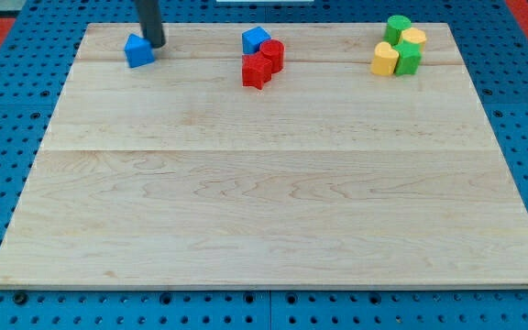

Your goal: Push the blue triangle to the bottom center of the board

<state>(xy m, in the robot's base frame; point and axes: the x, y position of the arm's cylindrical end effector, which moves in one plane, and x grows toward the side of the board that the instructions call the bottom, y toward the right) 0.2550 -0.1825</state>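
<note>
The blue triangle (138,51) lies near the view's top left corner of the wooden board (264,202). My tip (155,43) stands just to the right of it and a little above, touching or almost touching its upper right side. The dark rod rises from there out of the top of the view. A second blue block (255,39), a cube shape, lies at the top centre.
Two red blocks (262,62) sit just below and right of the blue cube, touching it. At the view's top right is a tight cluster of two green blocks (399,27) (409,59) and two yellow blocks (385,58) (414,38). Blue pegboard surrounds the board.
</note>
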